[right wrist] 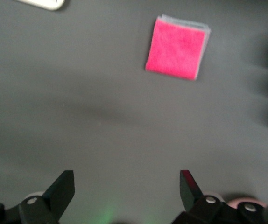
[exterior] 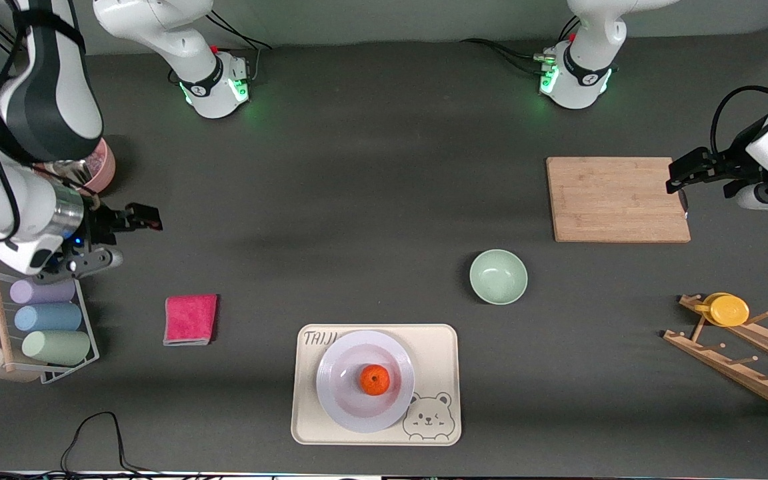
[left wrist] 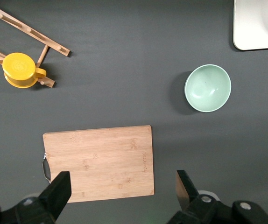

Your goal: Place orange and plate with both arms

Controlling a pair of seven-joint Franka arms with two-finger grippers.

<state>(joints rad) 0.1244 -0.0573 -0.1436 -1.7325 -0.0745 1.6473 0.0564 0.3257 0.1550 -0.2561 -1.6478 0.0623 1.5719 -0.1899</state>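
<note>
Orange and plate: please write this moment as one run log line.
orange: on plate | plate: on bear tray | left gripper: open, over cutting board edge | right gripper: open, over bare table

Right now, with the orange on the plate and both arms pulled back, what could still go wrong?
The orange lies loose near the middle of the shallow plate; a bump could roll it off. The plate sits on the cream tray, its rim close to one tray edge, so a push might slide it over the lip. The left gripper, open, hangs over the edge of the cutting board and could clip it if lowered. The right gripper, open, is moving over bare table.
</note>
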